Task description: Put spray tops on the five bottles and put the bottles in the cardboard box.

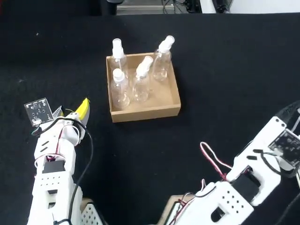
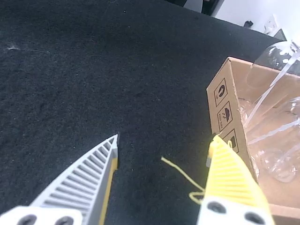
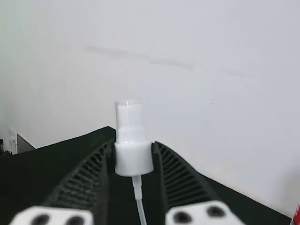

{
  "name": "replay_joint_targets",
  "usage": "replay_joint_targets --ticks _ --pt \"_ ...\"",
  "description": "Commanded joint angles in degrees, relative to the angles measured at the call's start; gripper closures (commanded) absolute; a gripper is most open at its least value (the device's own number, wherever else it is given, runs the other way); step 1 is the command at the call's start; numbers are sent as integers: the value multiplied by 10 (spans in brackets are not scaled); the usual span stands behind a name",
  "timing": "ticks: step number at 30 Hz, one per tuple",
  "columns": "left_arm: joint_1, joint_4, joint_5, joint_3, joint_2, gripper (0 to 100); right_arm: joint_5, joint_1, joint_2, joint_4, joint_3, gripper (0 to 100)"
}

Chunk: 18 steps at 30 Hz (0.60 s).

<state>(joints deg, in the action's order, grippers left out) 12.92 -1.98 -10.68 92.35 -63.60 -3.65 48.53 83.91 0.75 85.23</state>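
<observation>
Holding a white spray top (image 3: 133,150) upright, my right gripper (image 3: 133,146) has its black fingers clamped on either side of the collar, with the thin dip tube (image 3: 138,201) hanging down between them. My left gripper (image 2: 166,137) is spread wide with nothing between its grey and yellow fingers, low over the black table (image 2: 93,70) near the left wall of the cardboard box (image 1: 145,112). Four bottles (image 1: 140,86) with tops fitted stand inside that box, two of them tilted.

Left gripper (image 2: 166,137) spread wide, right gripper (image 3: 133,149) clamped
</observation>
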Motion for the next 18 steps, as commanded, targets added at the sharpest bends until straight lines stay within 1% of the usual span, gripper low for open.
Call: replay_joint_targets --ticks 1,8,18 --pt "-5 8 6 -6 -9 712 -4 8 20 -18 -4 988" --pt "-4 8 6 -6 -9 712 -3 31 25 -19 41 988" --pt "-4 8 6 -6 -9 712 -3 32 26 -17 66 987"
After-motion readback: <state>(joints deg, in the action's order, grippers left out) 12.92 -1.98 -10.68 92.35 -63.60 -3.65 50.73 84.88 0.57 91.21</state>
